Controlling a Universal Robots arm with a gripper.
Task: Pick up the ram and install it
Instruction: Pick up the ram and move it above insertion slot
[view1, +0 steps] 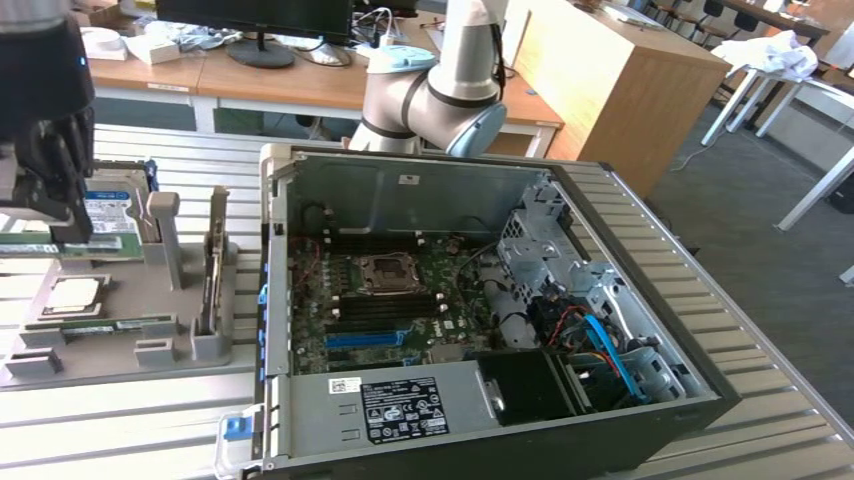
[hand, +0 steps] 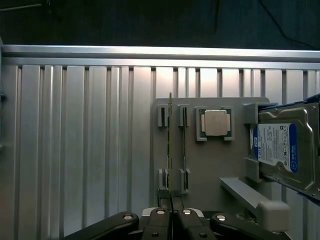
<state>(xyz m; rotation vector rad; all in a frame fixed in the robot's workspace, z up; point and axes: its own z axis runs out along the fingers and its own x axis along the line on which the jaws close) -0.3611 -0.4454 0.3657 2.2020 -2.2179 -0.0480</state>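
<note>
Far on the exterior view's left, one claw (view1: 67, 232), clamped almost fully together on the ram (view1: 102, 246): a thin green stick gripped near its middle, pads tight against both faces, seen edge-on in the wrist view. Held over one grey tray (view1: 100, 352). On that tray, one blue-labelled hard drive (view1: 112, 204) propped at a tilt, one square silver processor (view1: 67, 293) lying flat, and one second green stick (view1: 120, 325) resting in its slot. Two sticks in all. Further right, one open computer case (view1: 400, 185), one motherboard (view1: 387, 300) exposed inside, well apart from the ram.
</note>
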